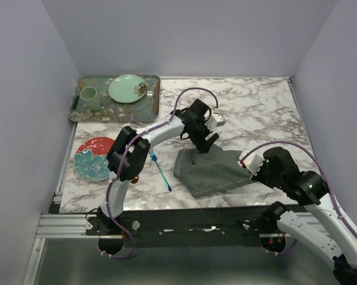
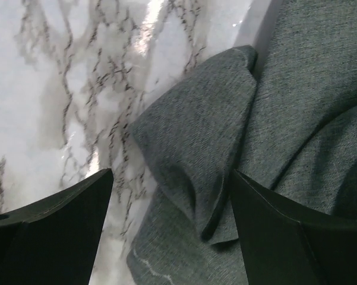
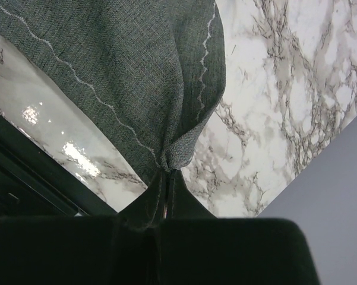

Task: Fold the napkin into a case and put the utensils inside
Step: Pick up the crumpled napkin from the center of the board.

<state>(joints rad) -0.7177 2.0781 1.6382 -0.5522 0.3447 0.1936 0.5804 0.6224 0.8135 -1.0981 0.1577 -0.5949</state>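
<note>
The dark grey napkin (image 1: 211, 171) lies loosely folded and rumpled on the marble table, near the front centre. My left gripper (image 1: 203, 144) hovers over its far left corner, open. In the left wrist view its black fingers (image 2: 65, 219) stand wide on either side of a raised fold of the napkin (image 2: 190, 148) without pinching it. My right gripper (image 1: 247, 164) is shut on the napkin's right corner. The right wrist view shows the cloth (image 3: 130, 71) bunched into the closed fingertips (image 3: 177, 181). A slim blue fork (image 1: 161, 170) lies on the table left of the napkin.
A patterned green tray (image 1: 83, 114) at the back left holds a mint cup (image 1: 89, 98), a mint plate (image 1: 128, 88) and a brown-handled utensil (image 1: 156, 90). A red and teal floral plate (image 1: 94, 158) sits at the left, beside the left arm. Walls enclose the table on three sides.
</note>
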